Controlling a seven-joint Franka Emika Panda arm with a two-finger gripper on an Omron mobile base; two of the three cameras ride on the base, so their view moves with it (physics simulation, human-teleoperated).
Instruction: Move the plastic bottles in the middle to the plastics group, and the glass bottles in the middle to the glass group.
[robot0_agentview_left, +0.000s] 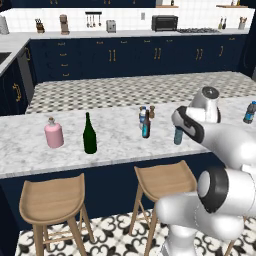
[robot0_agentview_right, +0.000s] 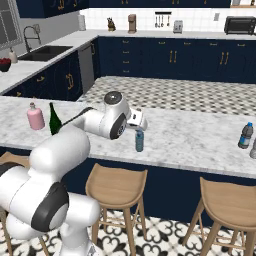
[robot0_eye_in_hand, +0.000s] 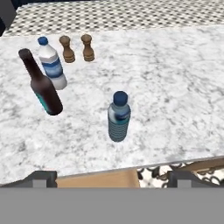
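Two blue-labelled bottles: clear plastic bottle (robot0_eye_in_hand: 52, 66) beside dark glass bottle (robot0_eye_in_hand: 43, 85).

You're looking at a home kitchen: navy cabinets (robot0_agentview_left: 115, 55) with brass handles, a marble island counter (robot0_agentview_left: 115, 135) with wooden bar stools (robot0_agentview_left: 52, 200) tucked under it, a sink (robot0_agentview_right: 42, 52), and a toaster oven (robot0_agentview_left: 164, 23) against white wall tile

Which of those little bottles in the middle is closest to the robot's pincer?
The pale teal bottle standing alone near the counter edge; the clear bottle and dark bottle stand farther off.
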